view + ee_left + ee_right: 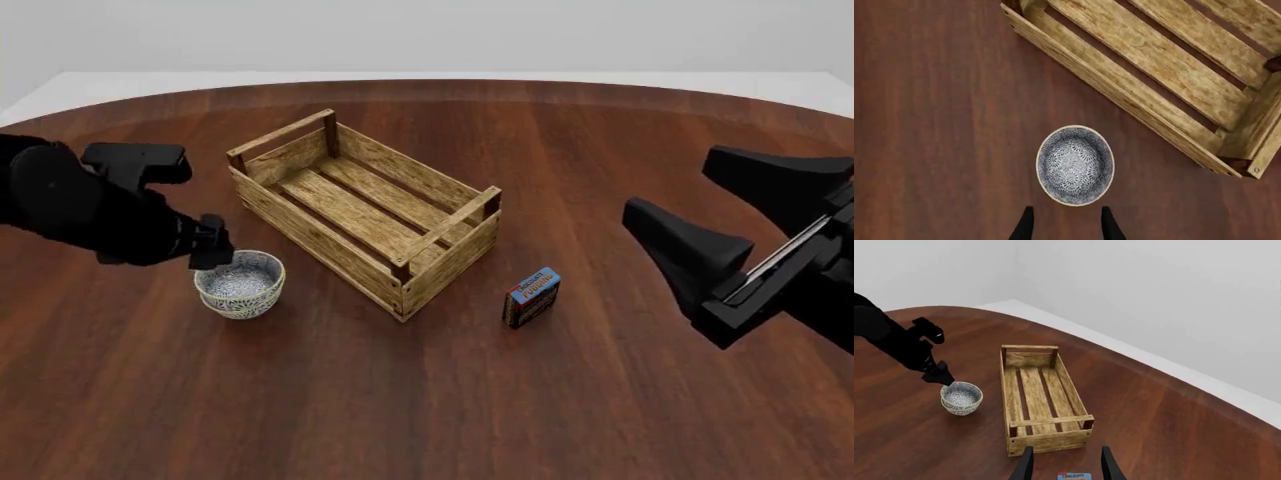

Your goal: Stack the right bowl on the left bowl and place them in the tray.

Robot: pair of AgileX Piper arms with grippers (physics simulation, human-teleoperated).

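A single patterned bowl shape [240,285] stands on the table just left of the tray [310,232]. A second rim line shows low on its side, so it may be the right bowl nested in the left bowl; I cannot tell. My left gripper [210,256] hovers over the bowl's left rim. In the left wrist view its fingers [1026,226] are open, with the bowl [1075,165] just past the tips and the tray [1121,90] beyond. My right gripper [667,185] is open and raised at the right, far from the bowl [961,398] and the tray [1006,390].
A small blue-and-red box [531,297] stands upright on the table to the right of the tray's near corner; its top edge [1074,476] shows between the right fingers. The left arm [80,210] reaches in from the left edge.
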